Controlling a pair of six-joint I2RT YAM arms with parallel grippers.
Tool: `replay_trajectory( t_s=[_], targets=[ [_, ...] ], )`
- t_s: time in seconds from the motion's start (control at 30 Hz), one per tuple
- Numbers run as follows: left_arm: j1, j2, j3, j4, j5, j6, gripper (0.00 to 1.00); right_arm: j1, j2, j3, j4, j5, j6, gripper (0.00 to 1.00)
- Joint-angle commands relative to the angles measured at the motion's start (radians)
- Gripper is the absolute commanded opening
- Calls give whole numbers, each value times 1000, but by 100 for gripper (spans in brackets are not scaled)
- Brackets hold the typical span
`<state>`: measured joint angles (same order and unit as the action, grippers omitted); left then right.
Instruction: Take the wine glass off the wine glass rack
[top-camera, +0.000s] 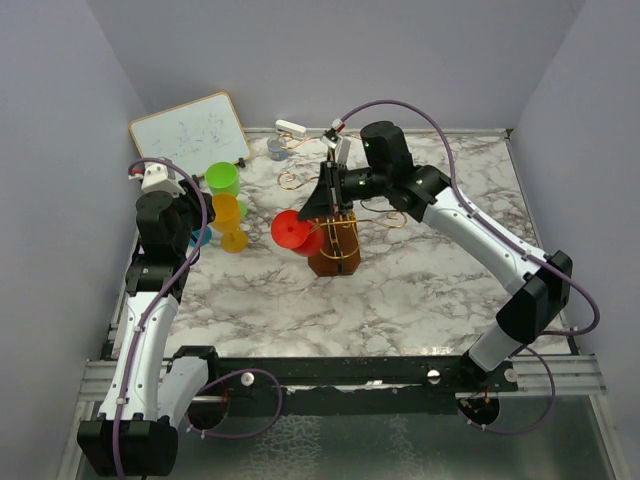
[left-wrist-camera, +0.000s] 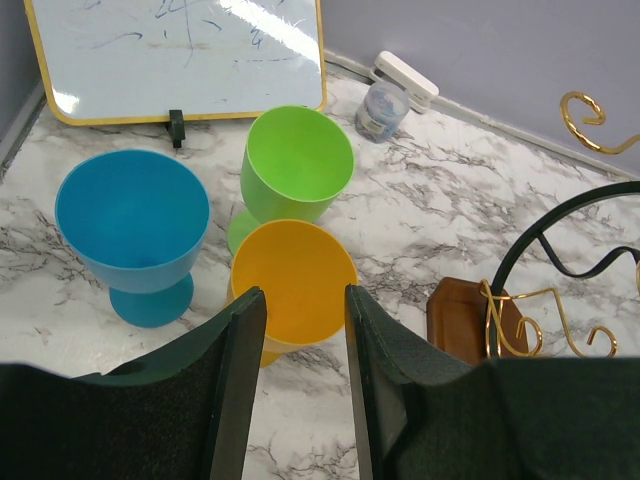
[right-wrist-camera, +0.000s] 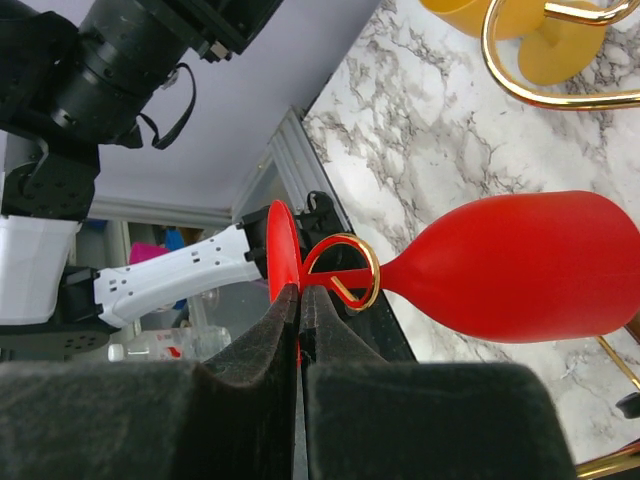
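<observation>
The red wine glass (top-camera: 293, 232) hangs sideways on the wine glass rack, a brown wooden base (top-camera: 335, 262) with gold wire arms. In the right wrist view its bowl (right-wrist-camera: 520, 265) points right and its stem passes through a curled gold wire arm (right-wrist-camera: 345, 270). My right gripper (right-wrist-camera: 301, 292) is shut on the rim of the glass's flat red foot (right-wrist-camera: 282, 250); it also shows in the top view (top-camera: 320, 212). My left gripper (left-wrist-camera: 305, 300) is open and empty above an orange cup (left-wrist-camera: 295, 280), left of the rack base (left-wrist-camera: 465, 318).
A green cup (left-wrist-camera: 297, 165) and a blue cup (left-wrist-camera: 133, 222) stand by the orange one. A whiteboard (top-camera: 190, 130) leans at the back left. A small jar (left-wrist-camera: 381, 108) and a white object (left-wrist-camera: 404, 80) sit by the back wall.
</observation>
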<state>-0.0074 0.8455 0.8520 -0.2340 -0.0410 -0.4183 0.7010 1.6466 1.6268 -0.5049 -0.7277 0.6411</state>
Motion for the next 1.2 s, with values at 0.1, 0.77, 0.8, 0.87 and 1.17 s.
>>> replay_trajectory(
  t_s=[0.1, 0.77, 0.8, 0.87, 1.17],
  targets=[
    [6, -1, -8, 19, 24, -12, 40, -5, -109, -59, 73, -8, 30, 1],
    [7, 1, -8, 20, 29, -15, 41, -46, -85, -10, 102, 129, 18, 1],
    [6, 2, -8, 20, 29, -15, 40, -46, -67, 4, 112, 103, 20, 1],
    [6, 1, -8, 21, 28, -15, 40, -46, -28, 34, 122, 61, 22, 1],
    [9, 8, -7, 19, 31, -17, 40, -28, 77, 109, 207, -196, 51, 1]
  ],
)
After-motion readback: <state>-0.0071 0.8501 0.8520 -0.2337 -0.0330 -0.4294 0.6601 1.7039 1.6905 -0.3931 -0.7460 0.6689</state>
